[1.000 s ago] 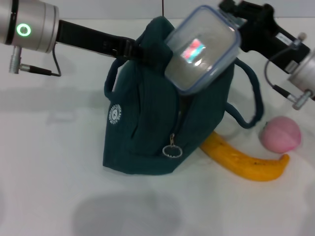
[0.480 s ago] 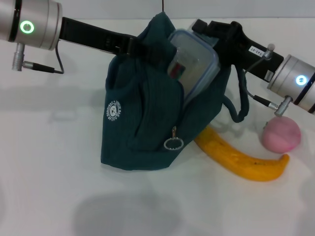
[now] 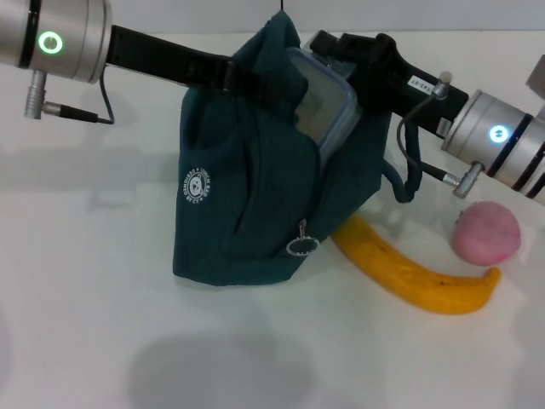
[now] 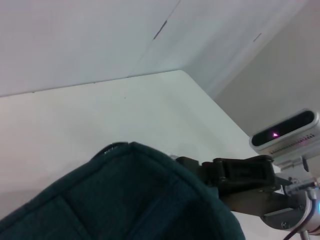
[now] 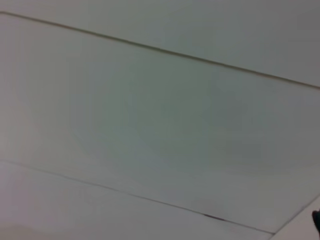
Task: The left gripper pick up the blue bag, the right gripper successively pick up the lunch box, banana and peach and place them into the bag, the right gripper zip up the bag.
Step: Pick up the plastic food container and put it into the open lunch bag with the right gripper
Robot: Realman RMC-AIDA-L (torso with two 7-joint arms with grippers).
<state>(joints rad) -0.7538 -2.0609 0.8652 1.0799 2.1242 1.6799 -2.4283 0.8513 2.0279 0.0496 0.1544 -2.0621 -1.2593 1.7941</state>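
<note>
Here the bag [image 3: 247, 196] stands upright in the middle of the table [image 3: 85, 298], its base resting on the white surface and its top pulled upward. The left gripper [image 3: 228, 75] reaches in from the left side and is pinched on the upper edge of the bag, holding the mouth open. In the left wrist view only the dark top of the bag [image 4: 125, 200] fills the lower part, with the right arm behind it.

The box [image 3: 322, 106] is more than half inside the bag's opening, tilted, with its clear lid and blue rim showing above the fabric. The right gripper [image 3: 362, 60] comes from the right and is at the back edge of the box, clamped on it as far as I can see; its fingertips are partly hidden by the box and the bag. The right wrist view shows only a pale wall.

The banana [image 3: 413, 274] lies flat on the table to the right of the bag, one end touching or going under the bag's lower corner. The peach [image 3: 485, 233] sits just beyond the banana's far end, close to it. A strap of the bag [image 3: 407, 166] hangs down on the right side, and a zipper ring [image 3: 301, 247] hangs at the front.
</note>
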